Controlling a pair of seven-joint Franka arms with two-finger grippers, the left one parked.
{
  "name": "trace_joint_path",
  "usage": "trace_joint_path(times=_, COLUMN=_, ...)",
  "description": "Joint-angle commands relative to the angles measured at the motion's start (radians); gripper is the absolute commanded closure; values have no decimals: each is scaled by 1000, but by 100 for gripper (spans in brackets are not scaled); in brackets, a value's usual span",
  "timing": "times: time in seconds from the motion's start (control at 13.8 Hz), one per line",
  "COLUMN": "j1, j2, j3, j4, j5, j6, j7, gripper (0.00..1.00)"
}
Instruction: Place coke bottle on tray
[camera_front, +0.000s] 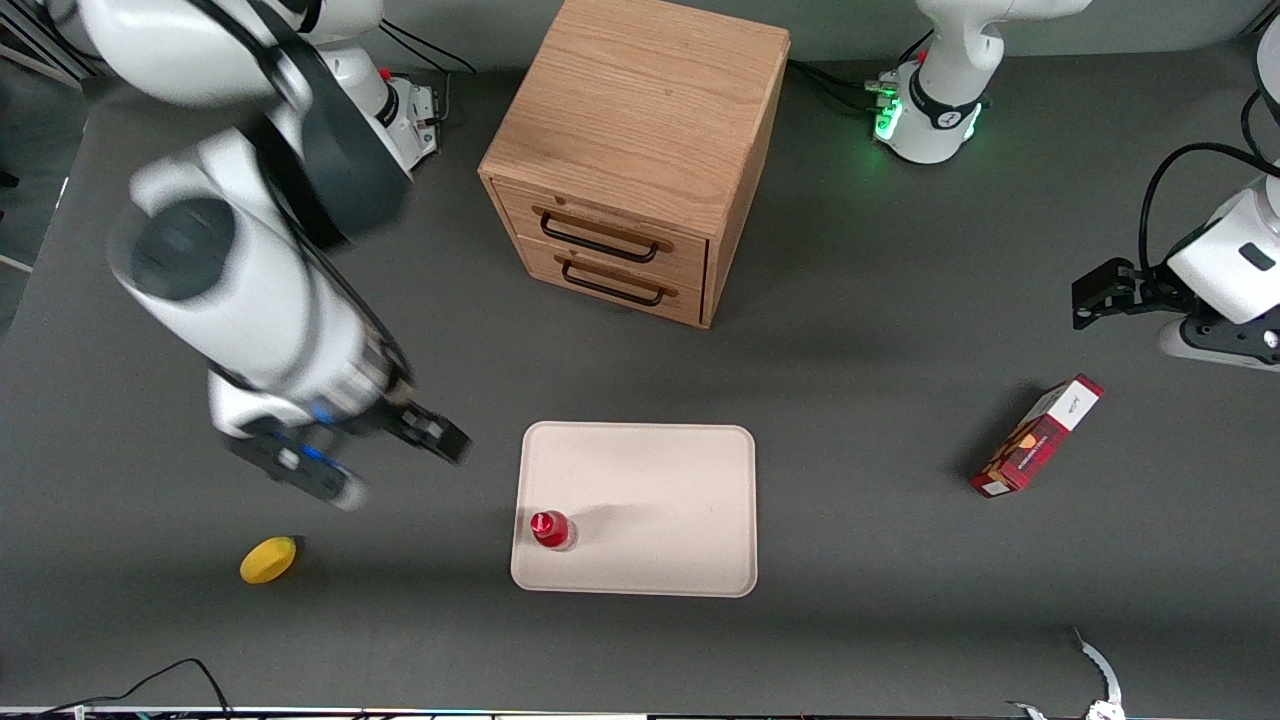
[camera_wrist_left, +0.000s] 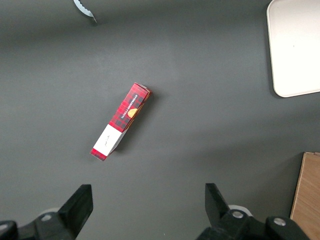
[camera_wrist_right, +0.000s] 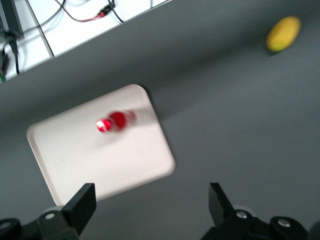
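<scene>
The small red coke bottle (camera_front: 551, 529) stands upright on the pale cream-pink tray (camera_front: 660, 480), in the tray's corner nearest the front camera on the working arm's side. It also shows on the tray (camera_wrist_right: 75, 165) in the right wrist view (camera_wrist_right: 114, 121). My gripper (camera_front: 395, 455) is open and empty, raised above the table beside the tray toward the working arm's end, apart from the bottle. Its fingers (camera_wrist_right: 80, 205) stand wide with only table and a tray corner between them.
A yellow lemon (camera_front: 268, 559) lies nearer the front camera than my gripper. A wooden two-drawer cabinet (camera_front: 640, 150) stands farther from the camera than the tray. A red-and-white carton (camera_front: 1037, 437) lies toward the parked arm's end.
</scene>
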Motion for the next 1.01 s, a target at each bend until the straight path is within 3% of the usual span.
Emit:
trace_joint_path(times=0.0, j1=-104, j2=-215, j3=5, j4=-178, j5=72, j6=-100, j7=-179, gripper=0)
trace_joint_path(times=0.07, j1=-128, j2=-281, j3=-47, j4=-234, j5=129, j6=-120, j7=-245, gripper=0)
trace_joint_path(times=0.29, j1=-121, j2=-518, j3=-317, j4=-522, j5=328, j6=-64, j7=-467, gripper=0)
trace_joint_path(times=0.58, j1=-121, j2=-733, j3=-426, j4=-931, j5=338, j6=145, j7=-589, gripper=0)
trace_joint_path(times=0.94, j1=-120, j2=-709, j3=-429, j4=-875, j5=338, j6=116, j7=-517, gripper=0)
